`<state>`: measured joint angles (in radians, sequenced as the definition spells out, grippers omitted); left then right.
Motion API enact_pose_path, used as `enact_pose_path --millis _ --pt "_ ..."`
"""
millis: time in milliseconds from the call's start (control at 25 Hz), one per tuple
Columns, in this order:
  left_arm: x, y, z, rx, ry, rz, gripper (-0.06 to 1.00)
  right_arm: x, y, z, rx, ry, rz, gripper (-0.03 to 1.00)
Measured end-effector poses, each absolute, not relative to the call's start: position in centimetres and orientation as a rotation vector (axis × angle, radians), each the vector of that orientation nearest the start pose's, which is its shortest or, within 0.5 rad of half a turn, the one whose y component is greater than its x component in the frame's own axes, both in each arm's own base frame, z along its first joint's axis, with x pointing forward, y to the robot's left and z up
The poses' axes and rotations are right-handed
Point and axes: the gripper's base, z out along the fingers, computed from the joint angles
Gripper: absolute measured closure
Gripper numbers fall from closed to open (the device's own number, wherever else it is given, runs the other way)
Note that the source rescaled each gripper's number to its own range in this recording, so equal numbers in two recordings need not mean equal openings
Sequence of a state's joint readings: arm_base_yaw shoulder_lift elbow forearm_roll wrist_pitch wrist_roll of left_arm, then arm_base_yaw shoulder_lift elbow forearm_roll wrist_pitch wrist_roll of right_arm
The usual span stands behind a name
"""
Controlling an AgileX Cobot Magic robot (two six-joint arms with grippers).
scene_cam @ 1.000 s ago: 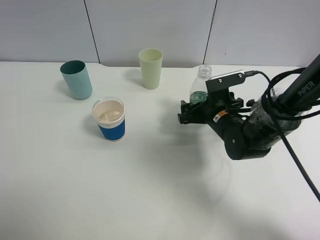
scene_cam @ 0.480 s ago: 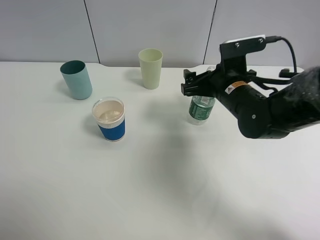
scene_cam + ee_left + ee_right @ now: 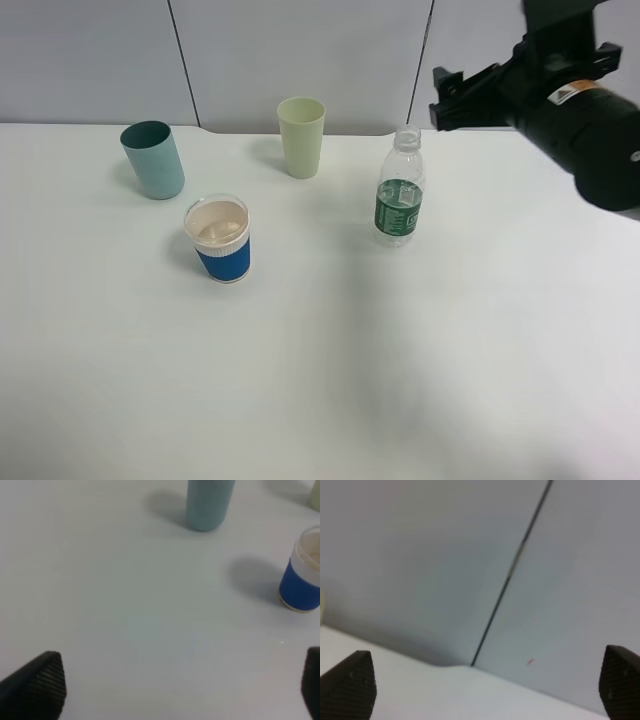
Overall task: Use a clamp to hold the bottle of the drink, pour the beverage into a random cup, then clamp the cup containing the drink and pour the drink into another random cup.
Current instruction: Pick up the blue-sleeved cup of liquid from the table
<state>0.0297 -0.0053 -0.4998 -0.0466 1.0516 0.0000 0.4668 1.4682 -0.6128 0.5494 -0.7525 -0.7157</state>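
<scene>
My right pincer (image 3: 446,98): released, jaws spread wide and empty, high at the far right, facing the wall (image 3: 445,555).
My left pincer (image 3: 175,685): released too, empty, over bare table (image 3: 125,605).
Bottle (image 3: 400,200): upright, right of centre, clear of my right pincer.
Blue cup (image 3: 221,245): upright, left of centre; perhaps a little liquid inside, too soft to be sure.
Green tumbler (image 3: 301,135): far side, left of the bottle.
Teal tumbler (image 3: 153,160): far left.

Tbl (image 3: 300,380): bottle (image 3: 400,205), 3 cups (image 3: 222,245).
</scene>
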Motion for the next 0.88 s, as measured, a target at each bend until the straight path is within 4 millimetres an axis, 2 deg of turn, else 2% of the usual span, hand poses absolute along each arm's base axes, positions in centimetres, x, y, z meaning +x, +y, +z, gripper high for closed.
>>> enact_pose_path --millis 240,480,600,760,880 --pt "-0.5 -0.4 27.8 -0.028 2.029 -0.037 0.1 26.0 6.7 27.9 -0.358 1.587 -0.192 0.19" --pt "-0.5 -0.4 27.8 -0.028 2.029 -0.037 0.1 23.0 3.8 30.4 -0.413 1.654 -0.169 0.19" --pt "-0.5 -0.4 27.8 -0.028 2.029 -0.037 0.1 20.8 2.3 31.7 -0.374 1.7 -0.165 0.19" --pt "-0.5 -0.4 27.8 -0.028 2.029 -0.037 0.1 16.8 0.8 33.2 -0.266 1.752 -0.152 0.19" --pt "-0.5 -0.4 27.8 -0.028 2.029 -0.037 0.1 13.5 0.3 34.0 -0.226 1.776 -0.149 0.19"
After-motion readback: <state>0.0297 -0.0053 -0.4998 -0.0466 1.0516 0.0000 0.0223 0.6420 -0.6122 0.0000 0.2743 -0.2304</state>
